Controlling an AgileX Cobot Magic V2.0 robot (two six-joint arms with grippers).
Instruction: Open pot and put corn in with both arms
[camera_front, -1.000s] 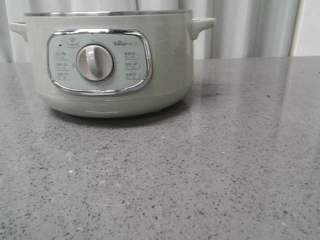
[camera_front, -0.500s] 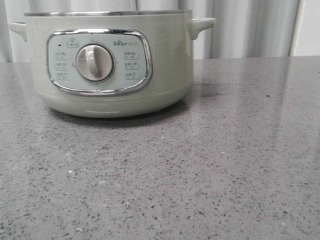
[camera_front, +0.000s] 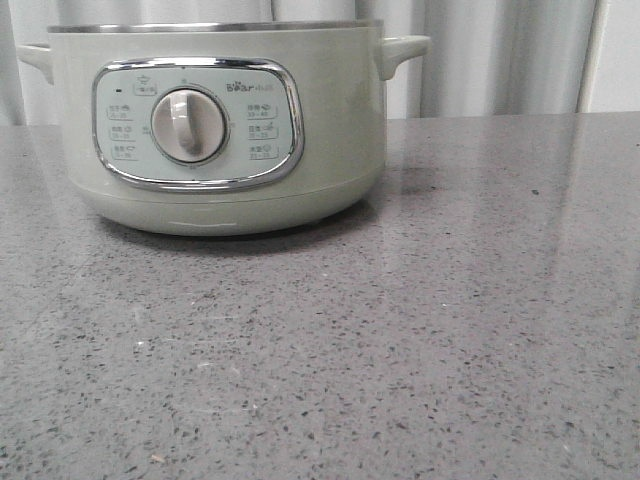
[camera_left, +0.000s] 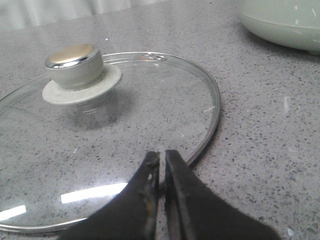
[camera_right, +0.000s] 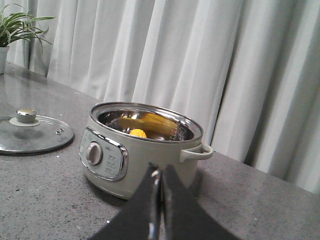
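Since the pot stood open on the table with its steel rim bare, the lid step looked done: the glass lid lay flat on the table, well apart from the pot on the robot's left, knob up. Inside the steel bowl the corn showed as a yellow end low against the wall, with a larger yellow patch behind it that could have been more cob or a reflection, could not tell. Nothing else was visible in the pot. Left tool was closed, fingers together with only a thin slit, gripping nothing, hovering over the lid's near rim. Right tool was likewise closed and empty, well back from the pot. Handling guess: corn is light, stiff, ribbed enough to grip across its middle; pot is heavy and stable, best taken by a side handle, its glazed wall likely slick. Lid is glass, fragile, slippery on the rim, so the knob would be the only sensible hold.
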